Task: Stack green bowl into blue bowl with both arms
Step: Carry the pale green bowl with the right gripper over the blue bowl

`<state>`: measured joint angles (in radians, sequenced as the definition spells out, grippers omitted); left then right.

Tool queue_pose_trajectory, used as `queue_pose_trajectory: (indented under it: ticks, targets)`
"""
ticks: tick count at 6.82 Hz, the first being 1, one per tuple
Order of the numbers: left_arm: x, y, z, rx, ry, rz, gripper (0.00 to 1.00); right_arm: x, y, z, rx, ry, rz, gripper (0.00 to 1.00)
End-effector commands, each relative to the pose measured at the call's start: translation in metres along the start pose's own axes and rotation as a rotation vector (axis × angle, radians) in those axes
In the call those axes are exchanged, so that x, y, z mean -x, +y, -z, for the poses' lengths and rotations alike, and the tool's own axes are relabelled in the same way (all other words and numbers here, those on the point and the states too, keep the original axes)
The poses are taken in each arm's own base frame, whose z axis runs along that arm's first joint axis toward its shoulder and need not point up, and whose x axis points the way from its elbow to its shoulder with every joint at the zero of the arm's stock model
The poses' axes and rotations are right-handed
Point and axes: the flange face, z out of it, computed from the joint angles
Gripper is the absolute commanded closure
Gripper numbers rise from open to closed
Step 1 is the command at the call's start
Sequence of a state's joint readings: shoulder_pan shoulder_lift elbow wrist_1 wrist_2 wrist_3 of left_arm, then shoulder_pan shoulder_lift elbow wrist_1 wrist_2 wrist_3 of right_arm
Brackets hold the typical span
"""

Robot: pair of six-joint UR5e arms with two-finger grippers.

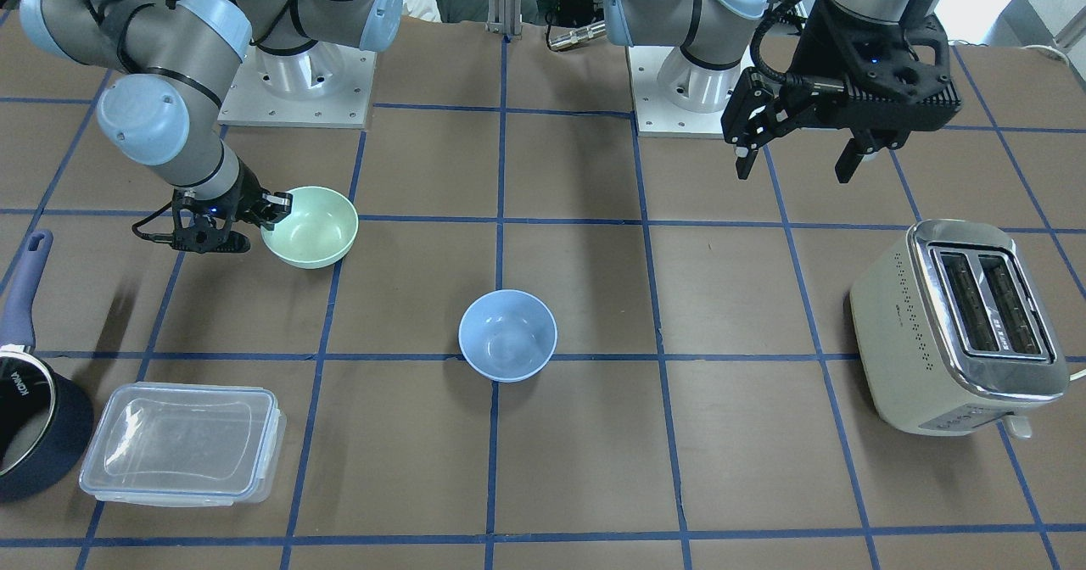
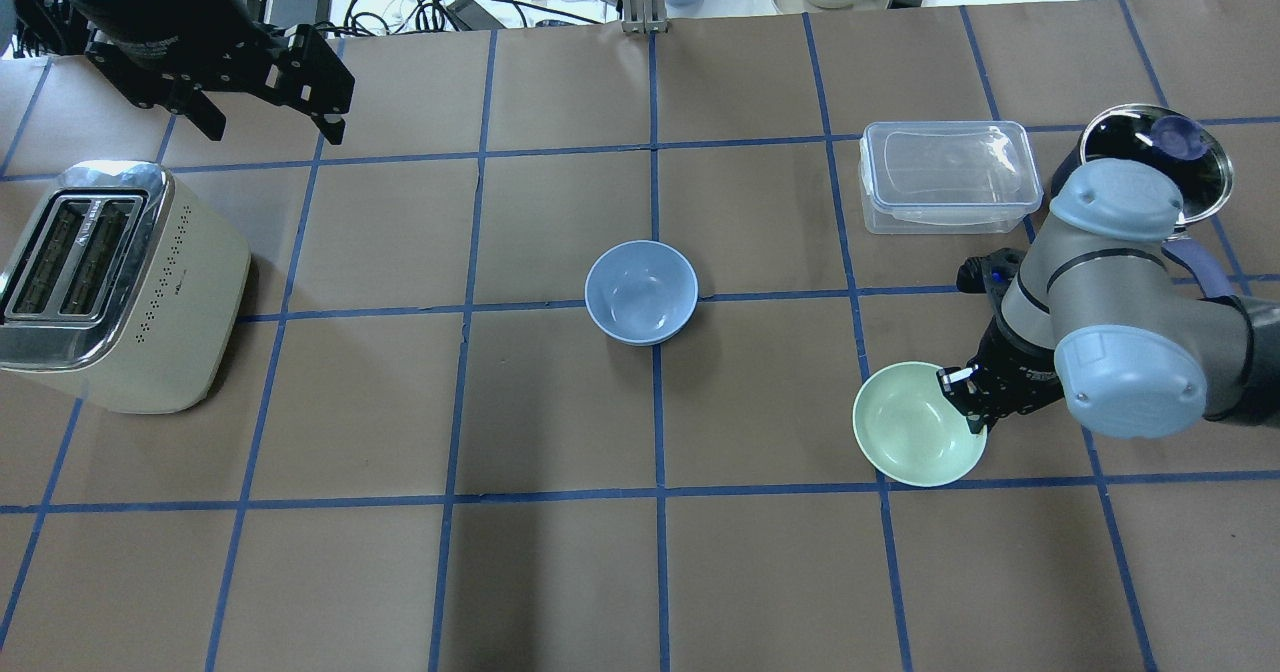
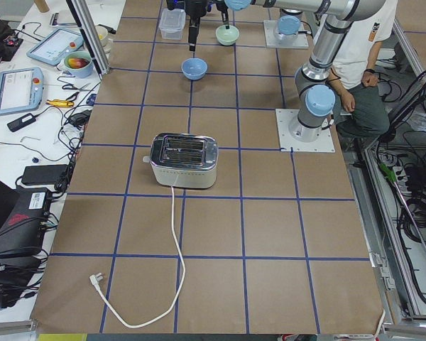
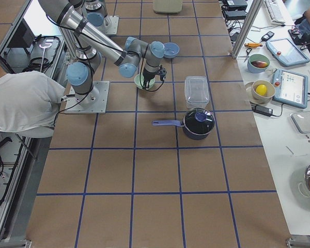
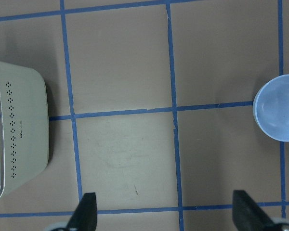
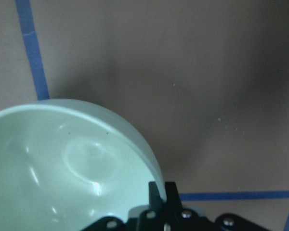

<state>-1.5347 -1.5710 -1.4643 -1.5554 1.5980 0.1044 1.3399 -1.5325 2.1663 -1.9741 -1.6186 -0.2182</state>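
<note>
Small round glossy mint-green bowl (image 2: 915,437) on the right half of the brown, blue-gridded worktop (image 2: 550,572), nearer the robot's edge than the operators' edge, tipped a little. Pinched at the rim on its right-end side by the black two-finger right gripper (image 2: 957,392), one finger inside the wall, one outside, clamped tight. Cannot tell whether lifted clear of the surface or resting on it.

Small round glossy sky-blue bowl (image 2: 641,291) upright at the middle of the worktop, well apart from the green one.

Black two-finger left gripper (image 2: 275,132) raised high over the left half, fingers spread wide.

Cream two-slot toaster with chrome top (image 2: 110,292) toward the left end. Clear lidded rectangular plastic container (image 2: 945,177) beyond the green bowl toward the operators' edge; dark blue lidded saucepan (image 2: 1120,137) just beside it, toward the right end.
</note>
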Motion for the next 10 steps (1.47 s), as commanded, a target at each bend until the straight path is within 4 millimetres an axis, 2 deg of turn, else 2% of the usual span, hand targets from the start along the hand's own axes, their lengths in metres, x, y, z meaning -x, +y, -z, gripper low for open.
queue_pose_trajectory:
  ticks: [1, 2, 3, 4, 5, 6, 7, 8, 10]
  targets:
    - [-0.005, 0.0, -0.003, -0.011, 0.048, -0.001, 0.0, 0.015, -0.047, 0.094, 0.001, -0.092, 0.033, 1.0]
    - [-0.006, 0.002, 0.0, -0.015, 0.049, -0.002, 0.0, 0.03, -0.083, 0.129, 0.002, -0.182, 0.047, 1.0]
    - [-0.005, 0.0, -0.001, -0.017, 0.052, 0.001, 0.0, 0.058, -0.118, 0.164, -0.017, -0.144, 0.078, 1.0]
    - [-0.005, 0.001, -0.002, -0.015, 0.044, -0.005, 0.0, 0.098, -0.154, 0.177, -0.006, -0.131, 0.044, 1.0]
    - [-0.005, 0.0, -0.002, -0.016, 0.049, -0.004, 0.0, 0.153, -0.172, 0.166, 0.007, -0.124, 0.016, 1.0]
    - [-0.006, -0.002, -0.006, -0.008, 0.047, -0.005, 0.0, 0.19, -0.173, 0.151, 0.03, -0.111, 0.001, 1.0]
    - [-0.007, -0.001, -0.005, -0.01, 0.054, 0.002, 0.0, 0.224, -0.17, 0.12, 0.083, -0.09, -0.019, 1.0]
    - [-0.007, 0.0, -0.005, -0.009, 0.053, 0.007, 0.0, 0.264, -0.173, 0.104, 0.074, -0.174, -0.043, 1.0]
    - [-0.007, 0.0, -0.005, -0.009, 0.05, 0.007, 0.0, 0.275, -0.179, 0.071, 0.113, -0.166, -0.038, 0.96]
